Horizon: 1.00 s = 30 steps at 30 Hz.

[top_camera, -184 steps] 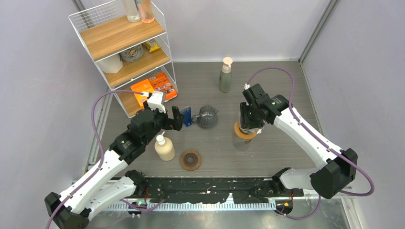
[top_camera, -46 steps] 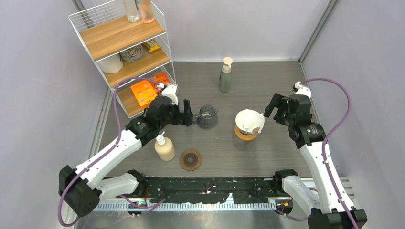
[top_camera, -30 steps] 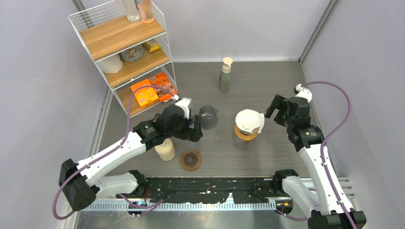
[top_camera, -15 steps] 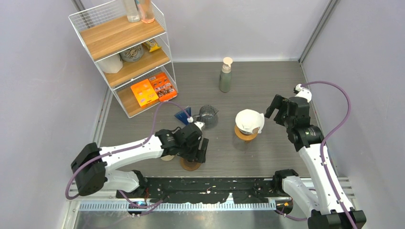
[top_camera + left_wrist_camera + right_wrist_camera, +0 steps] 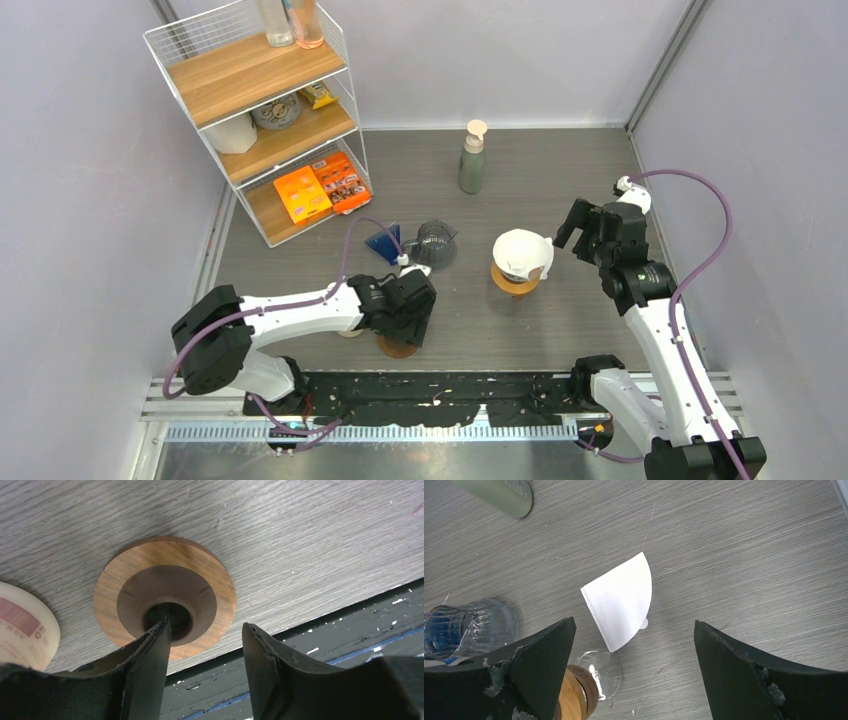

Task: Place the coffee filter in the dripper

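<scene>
The white paper coffee filter [image 5: 520, 250] sits in the top of the glass dripper with a wooden collar [image 5: 512, 283]. In the right wrist view a white paper lies flat on the table behind the wooden collar [image 5: 576, 692]. My right gripper [image 5: 575, 225] hangs open to the right of it, holding nothing, and its jaws [image 5: 634, 621] stand wide. My left gripper [image 5: 410, 325] is down on a loose wooden ring [image 5: 165, 605] near the table's front edge. One fingertip [image 5: 162, 630] is in the ring's centre hole and the other is just outside its rim. A gap shows between them.
A ribbed glass cup with a handle [image 5: 435, 243] and a blue item [image 5: 383, 243] lie left of the dripper. A cream pump bottle [image 5: 22, 630] stands close beside the ring. A green pump bottle [image 5: 472, 160] is at the back, a wire shelf [image 5: 250, 110] at back left.
My left arm swung from beside the ribbed glass cup down to the wooden ring, and its jaws narrowed. The right arm has drawn back from the filter.
</scene>
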Tool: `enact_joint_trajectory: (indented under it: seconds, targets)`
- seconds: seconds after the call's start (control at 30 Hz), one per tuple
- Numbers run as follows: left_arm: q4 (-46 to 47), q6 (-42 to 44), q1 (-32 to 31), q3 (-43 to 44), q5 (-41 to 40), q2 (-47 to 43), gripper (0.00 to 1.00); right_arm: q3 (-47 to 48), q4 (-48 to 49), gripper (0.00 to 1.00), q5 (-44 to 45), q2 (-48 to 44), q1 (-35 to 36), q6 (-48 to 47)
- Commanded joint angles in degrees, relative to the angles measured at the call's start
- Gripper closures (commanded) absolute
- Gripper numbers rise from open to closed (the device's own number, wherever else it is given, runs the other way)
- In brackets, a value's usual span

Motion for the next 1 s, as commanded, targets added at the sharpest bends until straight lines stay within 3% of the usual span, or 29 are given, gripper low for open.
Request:
enact_joint_trajectory:
  seconds: [0.0, 0.27, 0.63, 0.97]
  targets:
    - [0.79, -1.2, -0.52, 2.89, -3.13, 1.63, 0.42, 0.19, 2.52, 0.05, 0.69, 0.11, -0.32, 0.22]
    - [-0.5, -1.41, -1.33, 4.75, -5.1, 5.16, 0.52, 0.24, 2.44, 0.05, 0.37, 0.3, -0.33, 0.1]
    - [-1.32, 0.03, -1.74, 6.44, -6.44, 3.77, 1.0, 0.29, 2.46, 0.04, -0.03, -0.14, -0.35, -0.45]
    - [1.95, 6.62, -1.74, 6.44, -10.16, -5.98, 1.0, -0.08, 3.27, 0.05, -1.51, -1.15, -0.34, -1.68]
